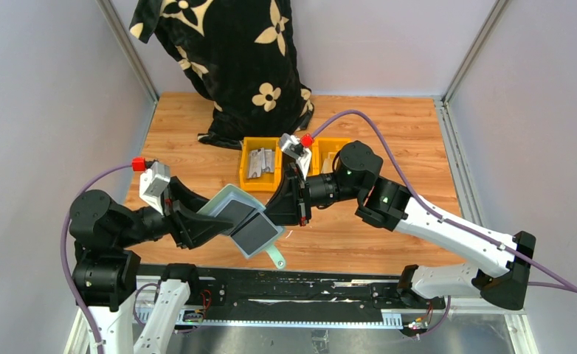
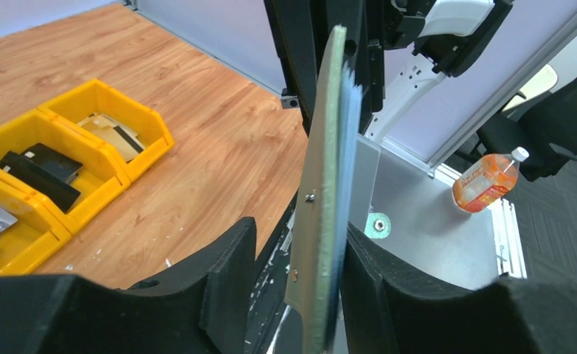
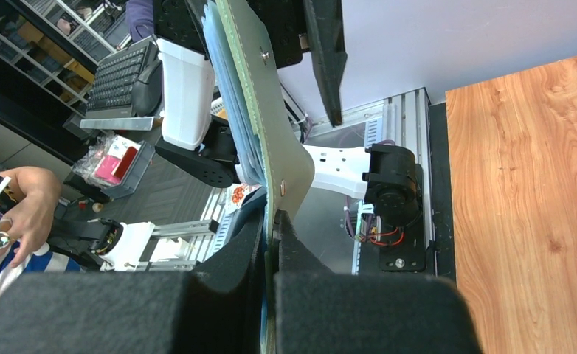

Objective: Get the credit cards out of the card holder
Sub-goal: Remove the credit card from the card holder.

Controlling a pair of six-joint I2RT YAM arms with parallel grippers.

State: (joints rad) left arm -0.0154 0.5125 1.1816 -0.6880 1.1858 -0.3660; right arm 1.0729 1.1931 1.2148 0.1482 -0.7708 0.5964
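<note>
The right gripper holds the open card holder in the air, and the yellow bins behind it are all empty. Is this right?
Not quite: the yellow bins are not empty. The left wrist view shows dark cards in one and a tan card in the next. The right gripper does hold the open card holder in the air.

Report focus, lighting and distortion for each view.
Top external: evenly lit and sharp, card holder clear, corner posts splayed by the wide lens. Left wrist: left end effector soft-edged in the foreground, yellow bins crisp. Right wrist: right end effector blurred close up, the wall bright, the room at left dim.
</note>
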